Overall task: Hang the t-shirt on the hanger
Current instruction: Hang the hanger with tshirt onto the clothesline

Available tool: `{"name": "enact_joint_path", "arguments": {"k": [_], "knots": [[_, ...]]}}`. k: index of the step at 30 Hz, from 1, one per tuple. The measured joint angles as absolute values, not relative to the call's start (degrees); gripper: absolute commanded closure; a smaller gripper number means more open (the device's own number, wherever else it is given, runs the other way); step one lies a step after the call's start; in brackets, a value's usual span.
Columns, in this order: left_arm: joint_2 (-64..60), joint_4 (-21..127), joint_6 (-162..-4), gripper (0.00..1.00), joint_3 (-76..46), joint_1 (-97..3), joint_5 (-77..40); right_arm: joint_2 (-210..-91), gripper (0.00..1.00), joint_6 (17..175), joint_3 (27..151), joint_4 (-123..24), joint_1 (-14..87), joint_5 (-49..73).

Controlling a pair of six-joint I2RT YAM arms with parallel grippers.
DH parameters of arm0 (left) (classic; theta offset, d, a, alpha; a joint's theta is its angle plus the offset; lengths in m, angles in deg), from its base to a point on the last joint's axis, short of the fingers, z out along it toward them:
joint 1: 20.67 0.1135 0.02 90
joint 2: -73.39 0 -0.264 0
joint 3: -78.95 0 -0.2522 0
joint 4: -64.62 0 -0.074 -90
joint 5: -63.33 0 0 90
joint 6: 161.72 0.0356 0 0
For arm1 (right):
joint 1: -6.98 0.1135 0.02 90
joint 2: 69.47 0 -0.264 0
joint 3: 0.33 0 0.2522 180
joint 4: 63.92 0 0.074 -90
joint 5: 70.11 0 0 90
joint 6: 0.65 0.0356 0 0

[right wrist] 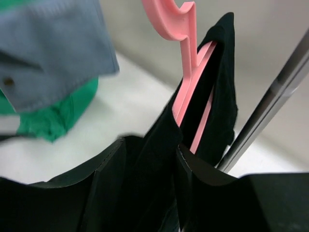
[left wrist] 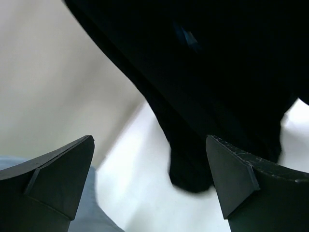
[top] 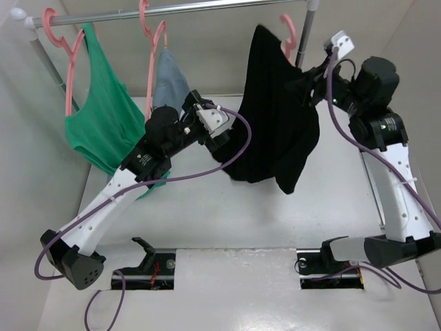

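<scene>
Right station: the right gripper [right wrist: 150, 145] is clenched on a fold of the black t-shirt [top: 275, 124], just below the neck of the pink hanger [right wrist: 186, 92]. In the right wrist view, dark cloth fills the gap between the two fingers. The hanger's thin pink arms run down to the edge of the right-hand finger, with cloth lying on both sides of them.

I cannot tell whether the hook is seated on the rail [top: 179, 10]. From above it shows only near the rail's right end.

The t-shirt hangs bunched from the hanger. Its lower hem sags toward the desk [top: 227, 214], and I cannot tell whether it touches.

Left station: the left gripper [left wrist: 149, 140] is released, jaws spread wide with nothing between them. It sits just beside the t-shirt's lower left edge, and cloth is visible beyond the fingertips.

Other items: a green tank top [top: 96, 117] and a blue-grey garment [top: 169, 83] hang on their own pink hangers further left along the rail.
</scene>
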State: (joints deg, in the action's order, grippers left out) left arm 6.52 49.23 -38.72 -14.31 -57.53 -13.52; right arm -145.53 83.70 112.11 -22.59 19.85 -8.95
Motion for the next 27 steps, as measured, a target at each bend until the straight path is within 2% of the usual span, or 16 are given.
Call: {"name": "enact_joint_path", "arguments": {"k": [6, 11, 27], "knots": [[6.78, 46.54, -40.12, 0.00, -18.40, -57.51, -13.48, -145.26, 1.00, 86.22, 119.51, -29.82, 19.85, -7.53], [7.67, 46.32, -40.56, 0.00, -19.19, -57.51, -13.74, -146.14, 1.00, 88.18, 120.54, -32.60, 20.52, -6.17], [8.81, 46.72, -40.56, 0.00, -20.35, -57.53, -13.92, -161.85, 1.00, 89.45, 124.13, -40.03, 20.68, -0.77]]}}
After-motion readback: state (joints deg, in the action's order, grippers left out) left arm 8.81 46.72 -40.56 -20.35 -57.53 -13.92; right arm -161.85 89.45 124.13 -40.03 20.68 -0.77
